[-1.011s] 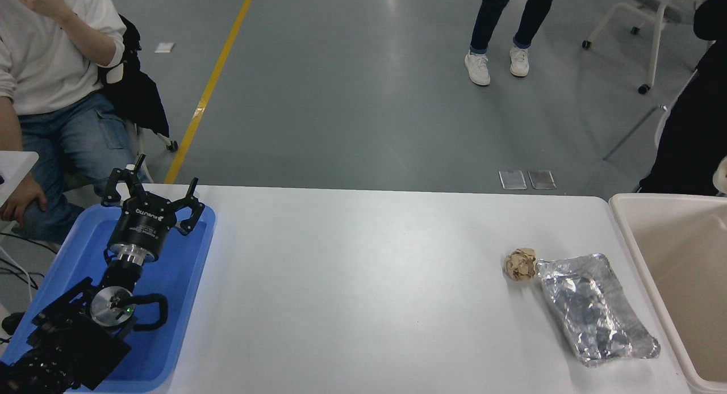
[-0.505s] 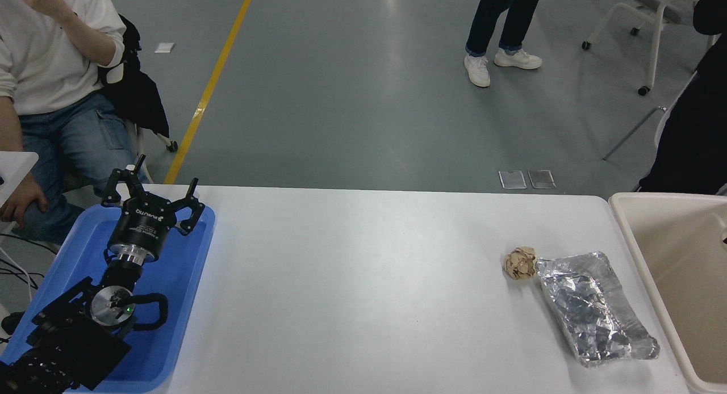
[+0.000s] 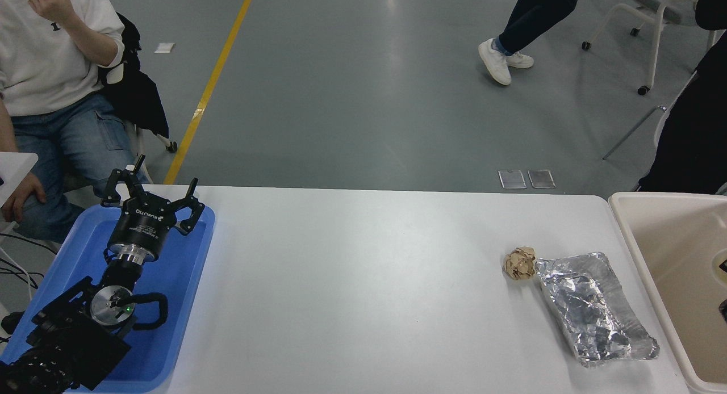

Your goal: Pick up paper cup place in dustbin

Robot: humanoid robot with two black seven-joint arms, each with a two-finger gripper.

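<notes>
The beige dustbin (image 3: 642, 252) stands at the table's right end, cut off by the picture's edge. Inside it, at the very right edge, a pale curved rim that looks like the paper cup (image 3: 715, 264) shows only in part. Small black bits beside and below it seem to be my right gripper (image 3: 723, 309), mostly out of frame. My left gripper (image 3: 154, 191) is parked, open and empty, over the blue tray (image 3: 187, 280) at the lower left.
A crumpled brown paper ball (image 3: 519, 263) and a crinkled silver foil bag (image 3: 593, 309) lie next to the bin's left wall. A seated person (image 3: 51, 70) is at the far left. Another person (image 3: 511, 53) walks on the floor beyond the table.
The pale object at the right edge has moved down from above the bin's far rim into the bin. The walking person has stepped to the right. The left arm has not moved.
</notes>
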